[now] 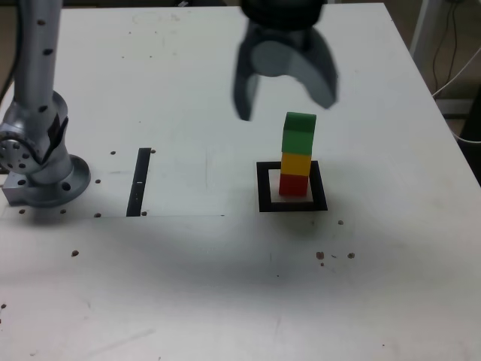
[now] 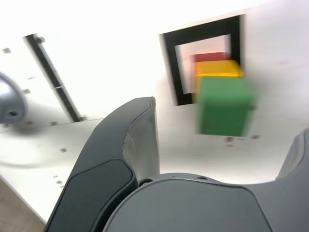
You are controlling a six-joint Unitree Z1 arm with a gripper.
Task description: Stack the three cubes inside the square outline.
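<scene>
On the nearest part of the white bench, only a few small dark specks are seen. Further in, the black tape square outline is laid flat, toward the exterior view's right. Inside it, on the white centre, the red cube is seated. The yellow cube is stacked directly on the red one, and the green cube is set on top of the yellow, shifted slightly toward the exterior view's right so that the tower is not perfectly aligned. In the wrist view the three cubes are seen from above, somewhat blurred, with the green cube covering most of the yellow cube and only an edge of the red cube shown within the outline.

At the exterior view's left, a straight black strip is laid on the bench, with the arm's grey base just beyond it.

Above and behind the tower, the end effector is held in the air, its jaws spread apart and nothing gripped; the green cube is not touched by it.
</scene>
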